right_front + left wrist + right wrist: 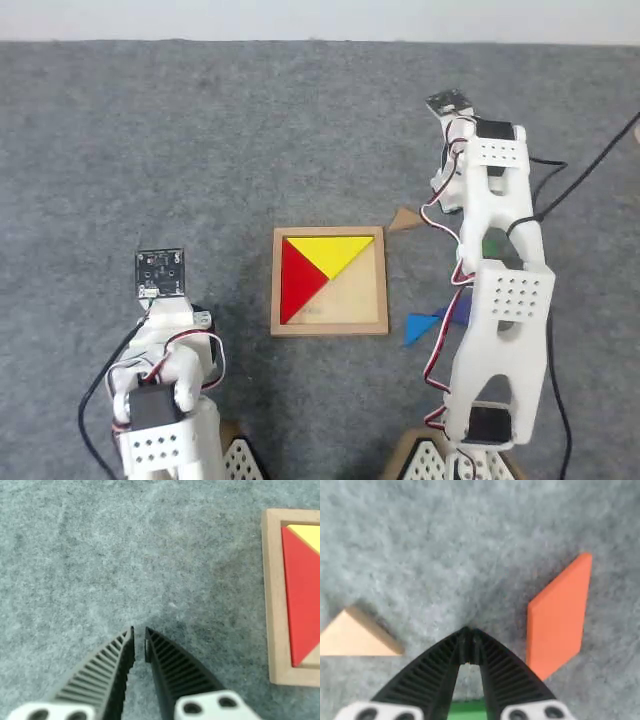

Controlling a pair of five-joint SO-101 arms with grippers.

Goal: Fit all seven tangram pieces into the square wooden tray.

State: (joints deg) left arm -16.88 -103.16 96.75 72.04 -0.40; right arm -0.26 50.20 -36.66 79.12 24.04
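Locating the square wooden tray (350,295) lying flat at the middle of the bench (200,140). Finding two pieces seated inside it:
- the red triangle (297,280), lying against the tray's left wall;
- the yellow triangle (328,252), lying against the wall toward the bench's far edge and meeting the red one along a slanted side.

Seeing bare wood across the rest of the tray floor, toward its right and near walls.

Noting the tan triangle (403,219) lying on the bench just off the tray's far right corner, apart from the rim. Noting the blue triangle (420,326) lying just off the near right corner, beside a darker blue piece (458,310) partly hidden by the right arm (500,300).

Reading the left gripper (139,632) as closed to a thin slit, gripping nothing and hanging over bare bench left of the tray.

Reading the right gripper (470,635) as closed tip to tip, gripping nothing. Placing it over the bench between the tan triangle and the orange parallelogram (557,625), touching neither. Spotting a green piece (465,710) showing between the bases of that gripper's fingers.
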